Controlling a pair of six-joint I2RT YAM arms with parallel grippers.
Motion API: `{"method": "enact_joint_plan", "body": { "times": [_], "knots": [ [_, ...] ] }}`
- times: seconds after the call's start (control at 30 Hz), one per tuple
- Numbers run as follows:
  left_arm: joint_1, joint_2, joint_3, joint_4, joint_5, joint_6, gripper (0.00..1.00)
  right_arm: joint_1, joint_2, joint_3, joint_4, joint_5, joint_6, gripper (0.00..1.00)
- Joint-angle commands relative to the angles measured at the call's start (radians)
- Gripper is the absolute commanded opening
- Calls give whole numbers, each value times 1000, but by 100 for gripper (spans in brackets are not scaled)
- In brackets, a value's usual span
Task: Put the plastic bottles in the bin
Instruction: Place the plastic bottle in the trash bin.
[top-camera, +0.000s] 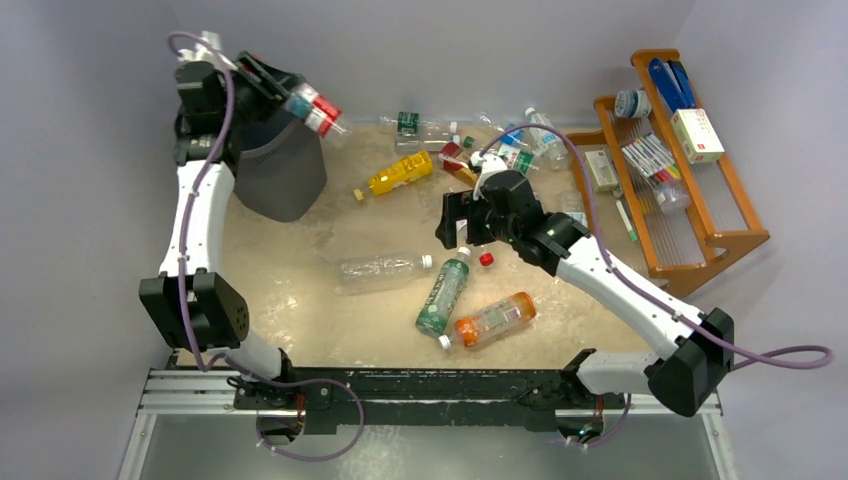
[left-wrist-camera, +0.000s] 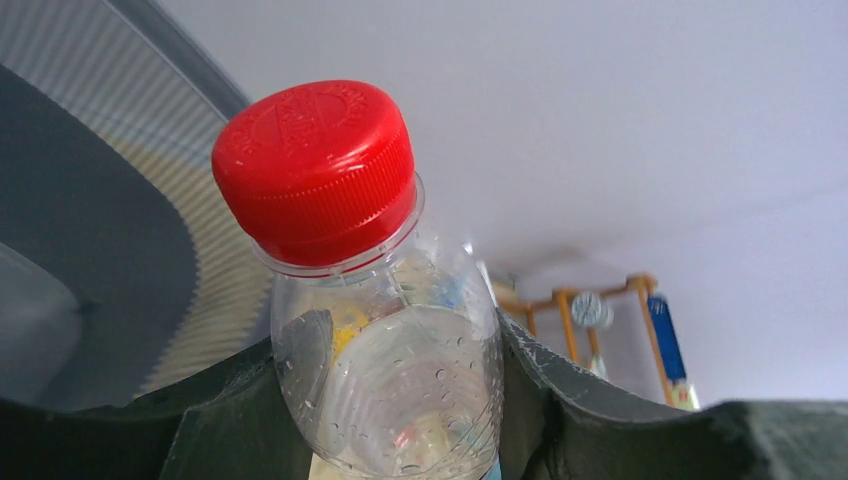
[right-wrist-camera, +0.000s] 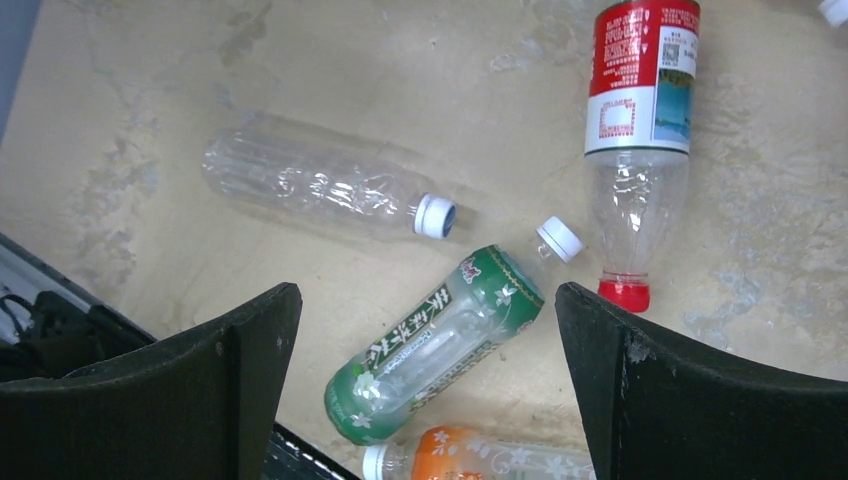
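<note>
A tan, blotchy tabletop (top-camera: 300, 290) lies between grey walls (top-camera: 450, 50), strewn with bottles (top-camera: 400, 175). The bin (top-camera: 285, 180) stands under the left gripper (top-camera: 290, 95), which pinches a red-capped bottle (top-camera: 318, 112) over its rim; the bin's inside is hidden. The right gripper (top-camera: 452, 222), spread wide, hovers above a green bottle (right-wrist-camera: 435, 345). The rack (top-camera: 700, 230) to its right holds boxes (top-camera: 697, 135) and pens (top-camera: 650, 155).

White links and boxy black joints make up the left arm (top-camera: 190, 215) and right arm (top-camera: 610, 275); a purple cable (top-camera: 770, 355) trails each. Black bases sit on a rail (top-camera: 430, 385) at six o'clock. The right gripper (right-wrist-camera: 428, 300) has blunt black fingers (right-wrist-camera: 240, 390).
</note>
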Motion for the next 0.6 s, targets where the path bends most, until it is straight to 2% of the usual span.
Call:
{"method": "enact_joint_plan", "body": {
  "times": [0.0, 0.13, 0.3, 0.4, 0.57],
  "knots": [
    [117, 15, 79, 131, 32, -134, 49, -17, 21, -18, 22, 22, 17, 100],
    [202, 40, 129, 143, 8, -156, 49, -68, 48, -28, 42, -13, 1, 100],
    [293, 60, 99, 206, 12, -201, 50, -180, 73, -48, 78, -83, -32, 100],
    [313, 78, 99, 168, -24, -163, 51, -239, 97, -48, 91, -102, -54, 100],
    [326, 108, 94, 101, -84, -116, 61, -292, 152, -49, 120, -125, -71, 100]
  ]
}}
